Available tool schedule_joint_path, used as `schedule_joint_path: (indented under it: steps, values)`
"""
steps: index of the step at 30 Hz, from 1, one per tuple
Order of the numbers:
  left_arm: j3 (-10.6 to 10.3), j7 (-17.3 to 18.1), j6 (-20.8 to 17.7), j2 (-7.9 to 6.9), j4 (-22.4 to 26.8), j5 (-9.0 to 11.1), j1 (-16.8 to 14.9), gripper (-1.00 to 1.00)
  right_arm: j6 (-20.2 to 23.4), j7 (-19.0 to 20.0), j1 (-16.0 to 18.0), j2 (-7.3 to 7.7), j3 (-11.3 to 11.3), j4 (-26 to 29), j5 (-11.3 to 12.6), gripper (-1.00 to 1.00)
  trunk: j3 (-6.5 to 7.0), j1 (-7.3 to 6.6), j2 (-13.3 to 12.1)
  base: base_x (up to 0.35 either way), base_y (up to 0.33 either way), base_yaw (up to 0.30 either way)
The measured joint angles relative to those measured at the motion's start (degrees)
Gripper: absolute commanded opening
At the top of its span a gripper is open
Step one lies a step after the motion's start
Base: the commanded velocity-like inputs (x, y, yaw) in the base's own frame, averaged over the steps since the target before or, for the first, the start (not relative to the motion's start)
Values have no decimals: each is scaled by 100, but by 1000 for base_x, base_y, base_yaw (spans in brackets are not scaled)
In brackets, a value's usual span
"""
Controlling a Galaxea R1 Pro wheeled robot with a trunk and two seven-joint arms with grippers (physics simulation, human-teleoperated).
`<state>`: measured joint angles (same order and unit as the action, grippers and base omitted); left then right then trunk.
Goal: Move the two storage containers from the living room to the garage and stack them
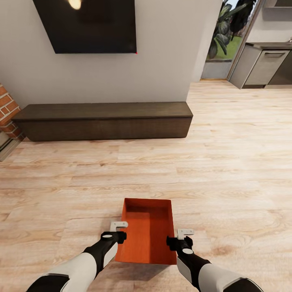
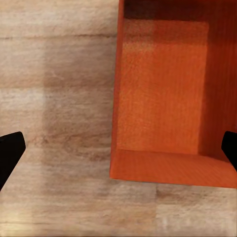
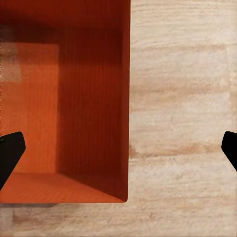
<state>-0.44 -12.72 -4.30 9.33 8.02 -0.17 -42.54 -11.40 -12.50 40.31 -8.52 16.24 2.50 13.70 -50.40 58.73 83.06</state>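
Resting on the light wood-plank floor (image 1: pixel 227 162) before a dark bench (image 1: pixel 105 120), an orange container (image 1: pixel 147 235) sits below a wall TV (image 1: pixel 87 24). The left gripper (image 1: pixel 118 231) and right gripper (image 1: pixel 179 239) flank its side walls, both with fingers spread wide apart.

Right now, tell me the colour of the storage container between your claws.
Orange-red, plain smooth walls; the storage container shows best in the head view.
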Motion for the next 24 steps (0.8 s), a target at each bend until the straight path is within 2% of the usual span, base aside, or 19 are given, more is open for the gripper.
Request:
schedule_joint_path:
  steps: [8,18,24]
  values:
    - [3,0,14,-18,-100,-16,0,100,0,1,0,-7,-2,6,8,100,0,0,0,0,0,0]
    - [-2,1,235,-20,-120,-41,1,100,4,-1,0,-8,4,11,-4,100,0,0,0,0,0,0]
    - [-2,1,238,-21,-115,-46,1,100,9,-6,0,-1,5,11,-10,100,-107,131,239,0,0,0]
